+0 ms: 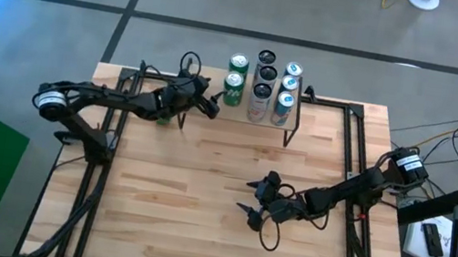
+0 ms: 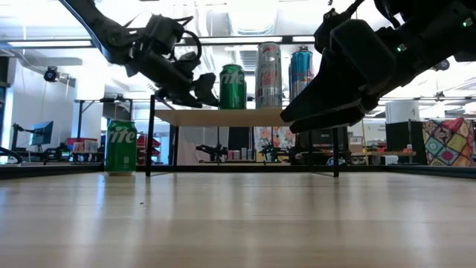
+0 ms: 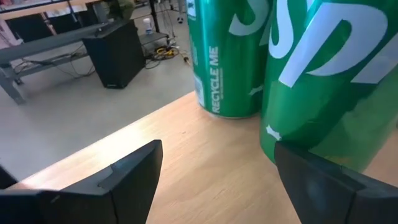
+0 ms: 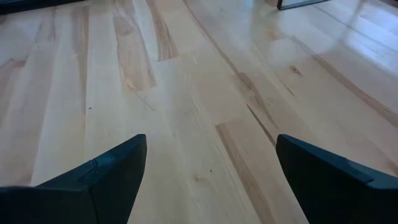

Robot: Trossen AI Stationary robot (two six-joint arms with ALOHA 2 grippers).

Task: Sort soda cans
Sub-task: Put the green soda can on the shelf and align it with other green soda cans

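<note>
Left gripper (image 1: 212, 106) stands open, empty, just beside two green cans (image 1: 233, 88) on the raised shelf (image 1: 291, 113). Right gripper (image 1: 253, 197) hangs open, empty, above the table (image 1: 197, 216). A third green can (image 2: 120, 147) stands on the table.

A wooden table (image 1: 198, 207) carries a raised shelf (image 1: 298, 112) and one green can (image 2: 120, 147).

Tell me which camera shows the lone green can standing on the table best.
The low view: the lone green can stands whole and upright on the table, left of the shelf, logo readable. In the high view it is mostly hidden under the left arm, only a green sliver. Neither wrist view shows it.
</note>
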